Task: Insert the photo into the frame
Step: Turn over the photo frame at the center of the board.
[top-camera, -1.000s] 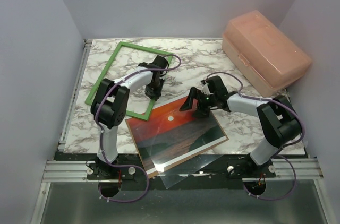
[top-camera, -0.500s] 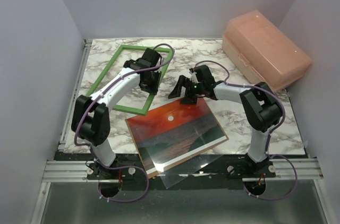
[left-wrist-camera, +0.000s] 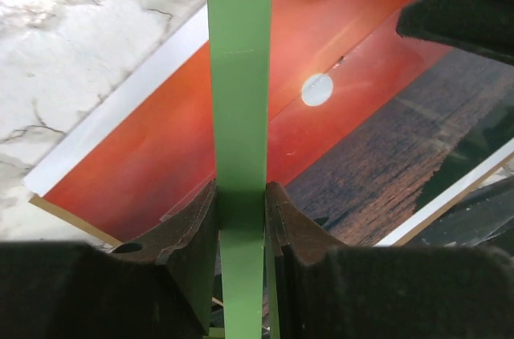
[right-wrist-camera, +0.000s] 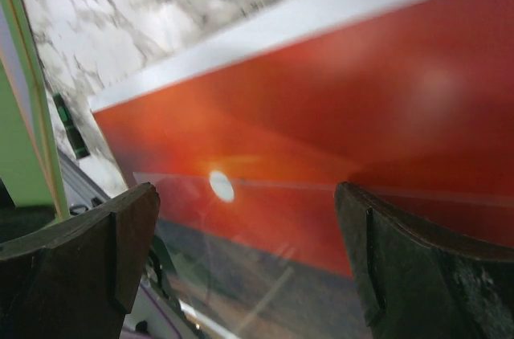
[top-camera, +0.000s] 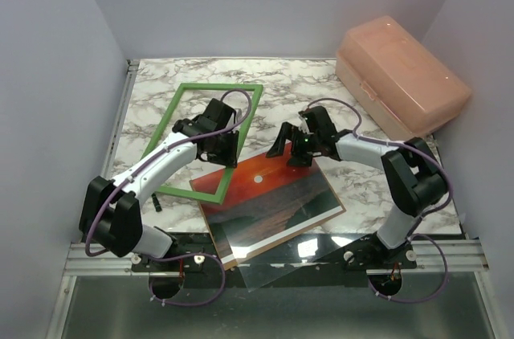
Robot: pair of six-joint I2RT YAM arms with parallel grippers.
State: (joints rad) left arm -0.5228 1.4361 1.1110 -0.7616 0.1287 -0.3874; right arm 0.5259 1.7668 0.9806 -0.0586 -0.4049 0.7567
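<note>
sheet [top-camera: 281,265] at near edge, overlapping photo [top-camera: 277,198] | photo face up, surface [top-camera: 361,186] centre | left fingers [top-camera: 227,153] clamped on frame [top-camera: 221,86] right rail, its near corner over photo | right fingers [top-camera: 289,149] wide open, empty, above photo's far edge | box [top-camera: 401,74] far right

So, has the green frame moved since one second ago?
Yes. The frame, held by the left gripper, has moved away from the far edge of the table toward the arm bases, and its near corner now overlaps the photo.

light: bright, even | glare: white patches on photo [top-camera: 277,198] near edge | blur: right wrist view soft
</note>
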